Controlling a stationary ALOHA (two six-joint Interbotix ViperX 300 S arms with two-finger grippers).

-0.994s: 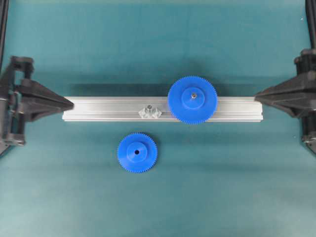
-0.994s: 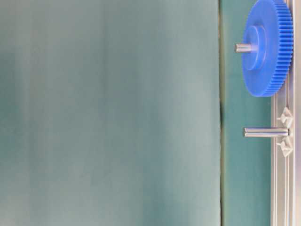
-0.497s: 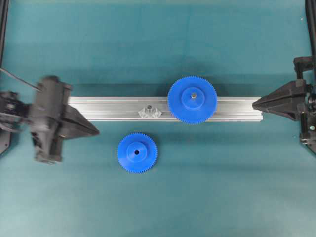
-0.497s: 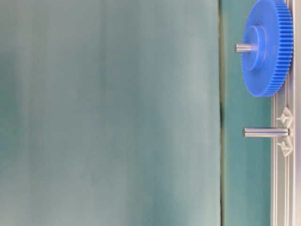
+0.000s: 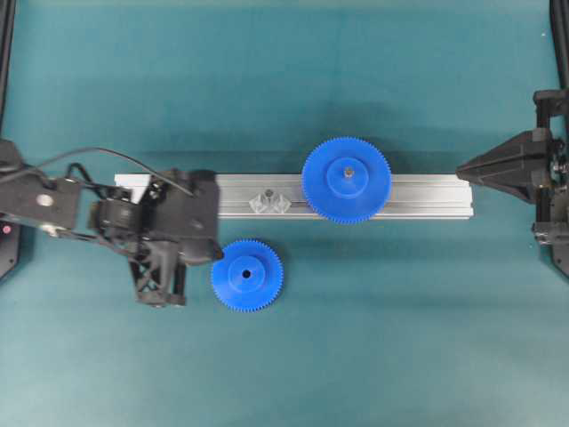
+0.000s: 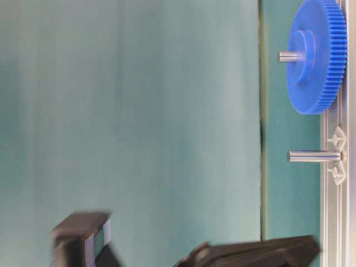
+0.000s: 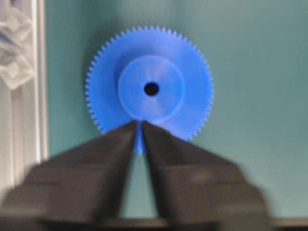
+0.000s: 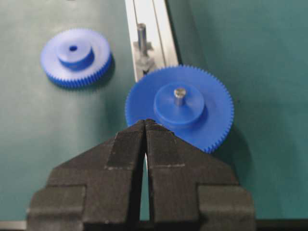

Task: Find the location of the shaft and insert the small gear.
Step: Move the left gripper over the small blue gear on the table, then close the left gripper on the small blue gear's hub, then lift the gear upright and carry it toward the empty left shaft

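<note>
Lying flat on the green table, just off the rail's near edge, the small gear [image 5: 247, 275] has the left gripper [image 7: 140, 126] at its toothed rim, fingers a narrow slit apart. On the aluminium rail [image 5: 418, 197] the shaft [image 5: 268, 193] stands upright, apart from the larger gear [image 5: 346, 180]. Beyond the rail's right end the right gripper [image 8: 145, 123] hangs, fingers pressed together.

The shaft [image 5: 268, 193] stands unobstructed; larger gear [image 5: 346, 180] sits near.
</note>
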